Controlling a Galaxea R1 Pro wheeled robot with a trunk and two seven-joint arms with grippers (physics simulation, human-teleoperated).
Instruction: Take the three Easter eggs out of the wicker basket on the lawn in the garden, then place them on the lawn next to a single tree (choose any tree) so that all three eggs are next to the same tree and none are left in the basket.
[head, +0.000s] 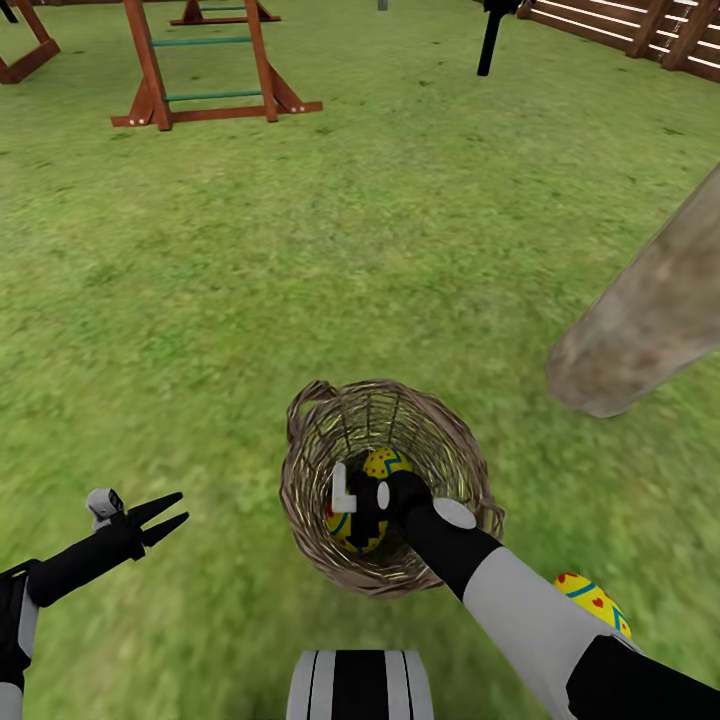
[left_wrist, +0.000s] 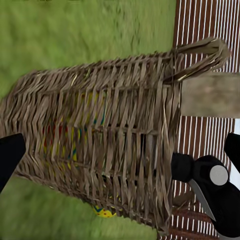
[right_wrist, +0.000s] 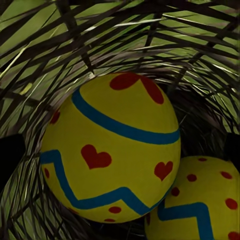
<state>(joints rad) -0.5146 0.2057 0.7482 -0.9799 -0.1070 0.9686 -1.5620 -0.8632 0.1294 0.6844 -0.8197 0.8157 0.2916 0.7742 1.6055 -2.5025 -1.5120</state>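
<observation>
**Right gripper down in the basket, reaching for the second egg**

The right gripper (head: 372, 500) is lowered into the basket (head: 300, 490), which stands on the lawn (head: 300, 280) just short of the tree trunk (head: 640, 320). Two eggs lie touching at the basket's bottom: one with hearts (right_wrist: 112, 150) straight ahead of the fingers, one with dots (right_wrist: 200, 200) beside it. A third egg (head: 595, 603) already rests on the grass outside, near the right arm. Whether the right gripper's fingers are apart or closed I cannot tell; nothing seems gripped yet. The left gripper (head: 160, 520) hangs with fingers apart over grass beside the basket.

One egg looks done, two remain. Next, probably, close around the heart egg, lift clear of the rim, and set it near the trunk.
</observation>
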